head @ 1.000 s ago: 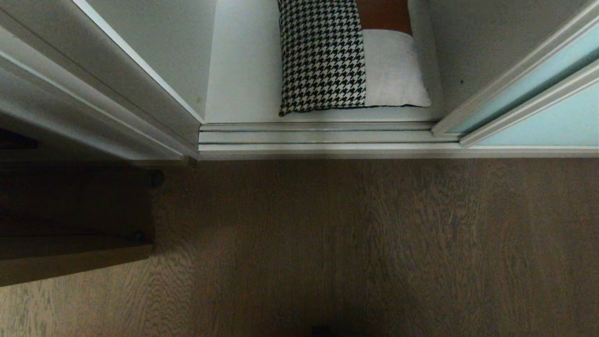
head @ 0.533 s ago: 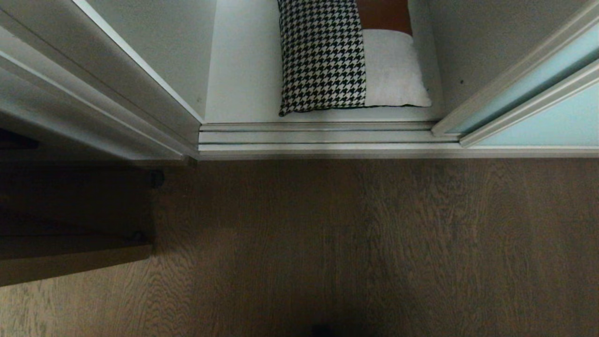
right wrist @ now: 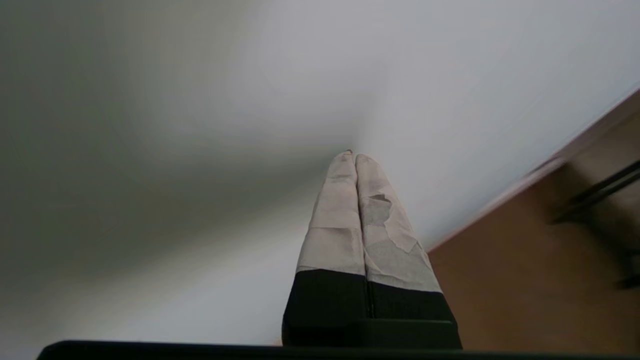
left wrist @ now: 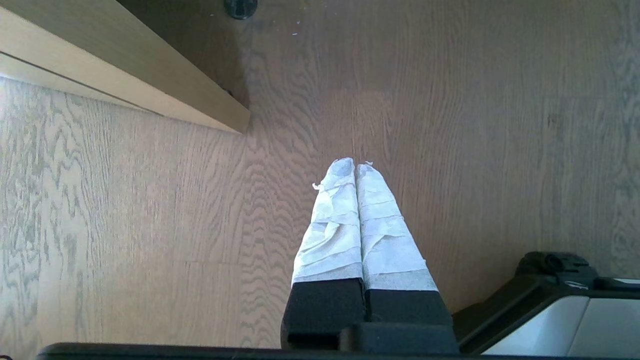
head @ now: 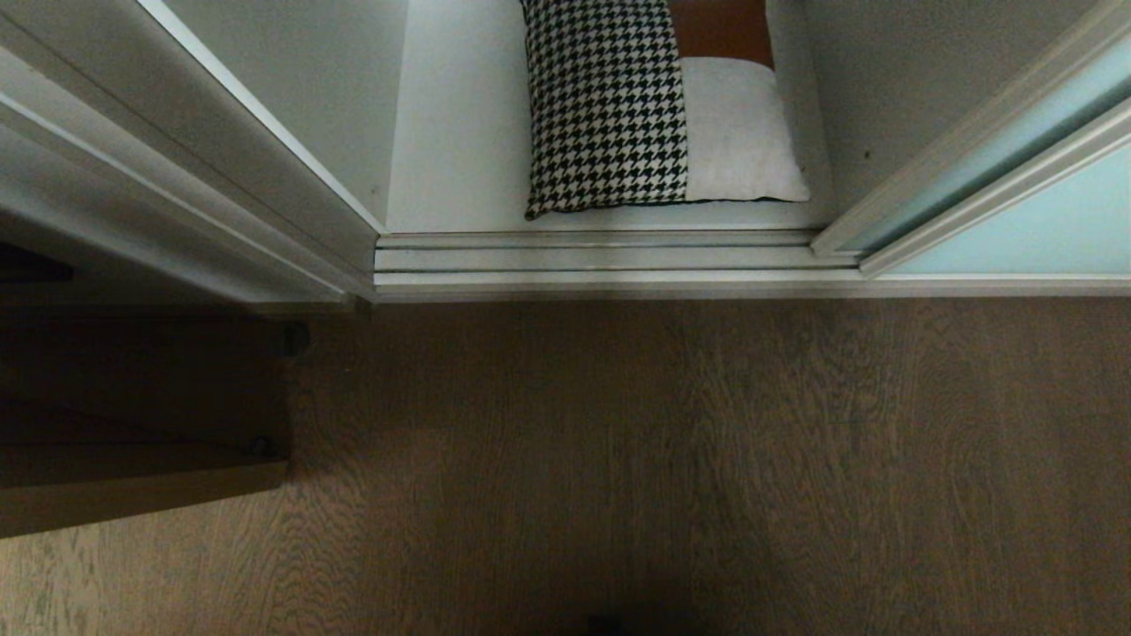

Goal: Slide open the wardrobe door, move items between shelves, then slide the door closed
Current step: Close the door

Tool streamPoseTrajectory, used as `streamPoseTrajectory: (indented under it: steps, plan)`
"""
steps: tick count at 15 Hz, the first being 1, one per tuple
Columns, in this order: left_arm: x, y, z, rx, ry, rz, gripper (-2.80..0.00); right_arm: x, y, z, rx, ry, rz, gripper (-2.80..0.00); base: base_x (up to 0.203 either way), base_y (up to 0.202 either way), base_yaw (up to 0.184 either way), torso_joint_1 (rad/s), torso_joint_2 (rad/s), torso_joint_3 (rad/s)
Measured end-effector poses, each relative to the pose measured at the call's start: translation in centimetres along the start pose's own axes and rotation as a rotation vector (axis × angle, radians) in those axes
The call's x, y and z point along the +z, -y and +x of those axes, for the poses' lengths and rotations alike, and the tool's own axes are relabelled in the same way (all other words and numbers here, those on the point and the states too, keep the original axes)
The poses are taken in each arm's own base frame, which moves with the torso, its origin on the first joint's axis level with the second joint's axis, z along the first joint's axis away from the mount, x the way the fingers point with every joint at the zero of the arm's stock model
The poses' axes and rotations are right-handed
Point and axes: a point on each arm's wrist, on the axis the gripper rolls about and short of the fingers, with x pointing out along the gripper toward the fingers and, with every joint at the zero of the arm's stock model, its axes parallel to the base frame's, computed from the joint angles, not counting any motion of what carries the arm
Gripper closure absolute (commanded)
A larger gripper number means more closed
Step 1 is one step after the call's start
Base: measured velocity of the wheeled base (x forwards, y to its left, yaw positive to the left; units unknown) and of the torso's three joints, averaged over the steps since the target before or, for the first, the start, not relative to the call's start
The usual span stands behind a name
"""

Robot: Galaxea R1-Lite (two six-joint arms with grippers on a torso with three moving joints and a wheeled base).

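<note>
Over the last second the door (head: pixel 1016 230) edge at right frame has crept slightly leftward along the track (head: pixel 601 258), so closing looks under way. The cushion (head: pixel 658 106) lies top centre on the shelf (head: pixel 459 132). My right gripper (right wrist: pixel 355 156), pressed together, faces a pale panel; my left gripper (left wrist: pixel 356 165), likewise pressed together, hangs over floor.

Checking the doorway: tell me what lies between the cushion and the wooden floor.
In the head view, the ridged silver-white floor track runs between the cushion and the wooden floor, with a thin strip of white shelf before it. Nothing else.
</note>
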Motion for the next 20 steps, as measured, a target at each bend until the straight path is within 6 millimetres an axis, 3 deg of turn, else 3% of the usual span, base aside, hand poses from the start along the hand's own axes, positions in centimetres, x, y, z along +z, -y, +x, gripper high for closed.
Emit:
streamPoseTrajectory:
  steps: [11, 20]
  plan:
    - [0.0, 0.0, 0.0, 0.000, 0.000, 0.000, 0.00, 2.0, -2.4, -0.9, 0.125, -0.071, 0.100, 0.00, 0.000, 0.000, 0.000, 0.000, 0.00, 0.000]
    - [0.0, 0.0, 0.0, 0.000, 0.000, 0.000, 0.00, 3.6, -4.4, -4.9, 0.239, -0.170, 0.221, 0.00, 0.000, 0.000, 0.000, 0.000, 0.00, 0.000]
